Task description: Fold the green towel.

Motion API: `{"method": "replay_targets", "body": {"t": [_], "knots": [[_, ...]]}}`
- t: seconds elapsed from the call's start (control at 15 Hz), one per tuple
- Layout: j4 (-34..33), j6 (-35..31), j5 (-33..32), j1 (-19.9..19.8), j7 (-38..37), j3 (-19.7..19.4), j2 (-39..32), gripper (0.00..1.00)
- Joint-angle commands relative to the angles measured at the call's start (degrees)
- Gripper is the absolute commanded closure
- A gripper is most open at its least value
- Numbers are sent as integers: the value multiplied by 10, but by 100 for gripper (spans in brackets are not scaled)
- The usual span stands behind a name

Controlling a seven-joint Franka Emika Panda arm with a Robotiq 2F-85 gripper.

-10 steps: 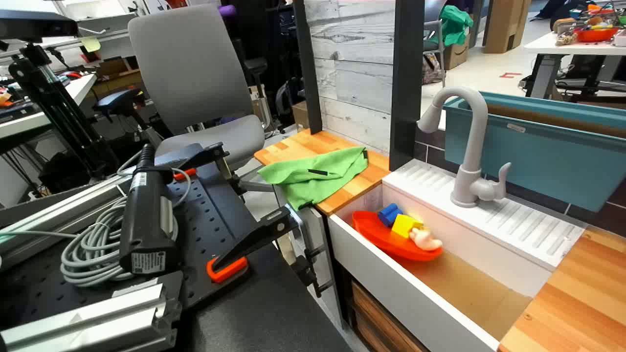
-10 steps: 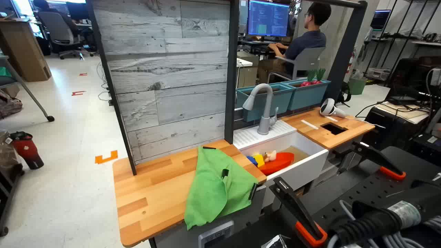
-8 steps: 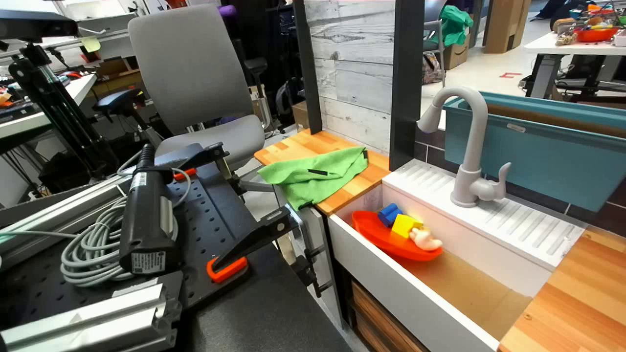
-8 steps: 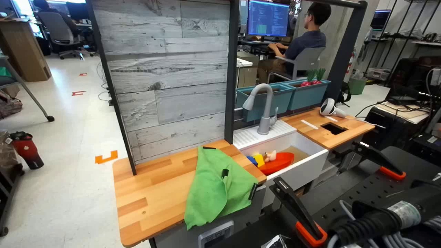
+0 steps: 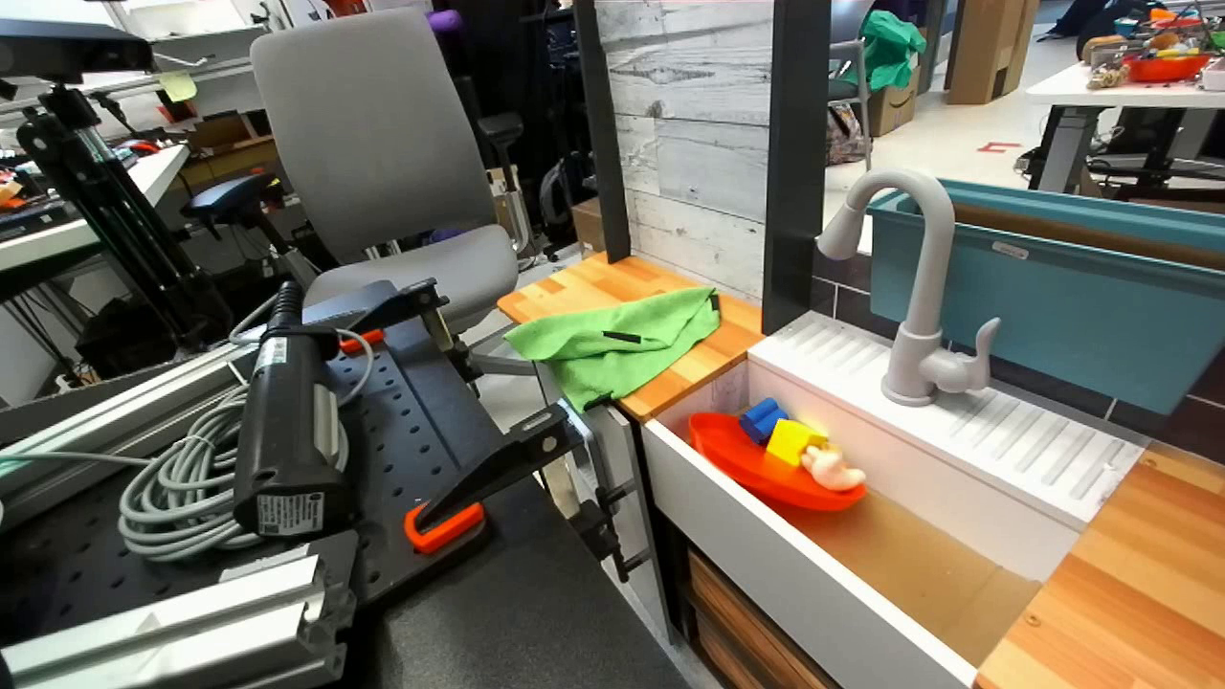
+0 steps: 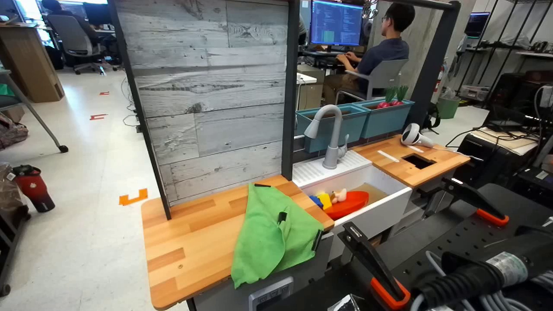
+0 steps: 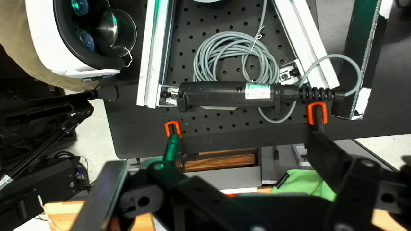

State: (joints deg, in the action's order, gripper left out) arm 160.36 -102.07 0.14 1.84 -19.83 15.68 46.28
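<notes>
Two dark fingers point(image 7: 330, 160) are mine, spread wide and holding nothing. Well beyond them is the thin, wrinkled, lime-green cloth towel point(image 6: 268, 242); in the wrist view part of it peeks out from behind one finger, and in both exterior views it lies with no part of me near it. It sprawls over the striped wooden worktop point(image 6: 190, 250), one side hanging past the edge, with a loose flap across its middle; whether that is a meant fold, I cannot tell.

I expect it to be light and limp, with nothing in it to break and enough nap not to slip from a gentle pinch. Being floppy, it will probably sag below my fingers and crease where it likes, so I would lift it little and draw it across slowly. The best hold, I think, is the overhanging corner with the small black oblong strip point(image 7: 282, 180): there one finger could pass beneath without scraping wood. A shallow bite should do; too deep, and I might gather several layers or drag the whole towel off.
</notes>
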Motion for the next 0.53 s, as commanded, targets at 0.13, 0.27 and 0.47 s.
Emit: {"method": "replay_targets", "body": {"t": [0.13,0.27,0.47], "knots": [[-39,-43,-11,-4,5,-18,-51,0],[-65,-80,-9,-8,14,-30,-84,0],[-115,-145,4,-13,35,-62,-157,0]]}}
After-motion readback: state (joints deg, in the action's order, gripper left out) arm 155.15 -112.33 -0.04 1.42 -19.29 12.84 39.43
